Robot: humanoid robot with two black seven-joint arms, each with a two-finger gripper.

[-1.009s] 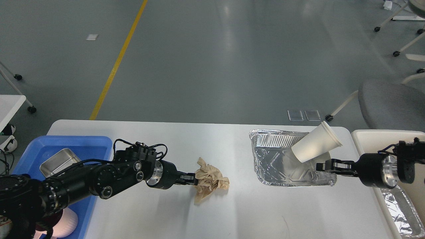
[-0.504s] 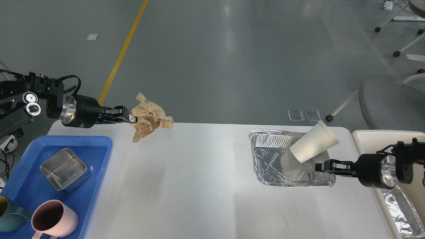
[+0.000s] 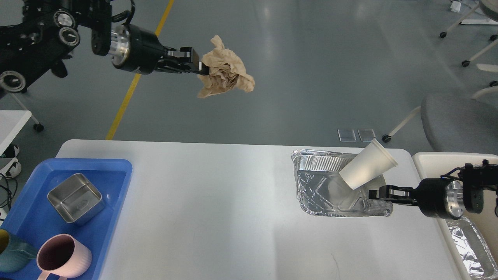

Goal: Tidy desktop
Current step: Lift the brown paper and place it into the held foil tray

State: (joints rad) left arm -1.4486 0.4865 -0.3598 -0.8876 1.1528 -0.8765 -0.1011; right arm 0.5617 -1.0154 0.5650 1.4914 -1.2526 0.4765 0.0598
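The white desktop point(image 3: 218, 202) fills the lower part of the head view. My left gripper point(image 3: 199, 67) is raised high above the table's far edge and is shut on a crumpled brown paper point(image 3: 226, 73). A foil tray point(image 3: 323, 194) is held up over the right of the desktop with a white paper cup point(image 3: 367, 171) leaning in it. My right gripper point(image 3: 374, 193) is raised at the tray's front right corner, and its fingers seem closed on the tray's rim.
A blue tray point(image 3: 116, 171) at the left holds a steel box point(image 3: 76, 198), a pink mug point(image 3: 62, 256) and a teal cup point(image 3: 11, 256). A cream bin point(image 3: 428, 159) at the right edge holds another foil tray point(image 3: 467, 245). A grey chair point(image 3: 459, 120) stands behind.
My left gripper lifted the brown paper off the desktop, swung it left and up, and now holds it high beyond the far edge. The right gripper and foil tray barely moved.
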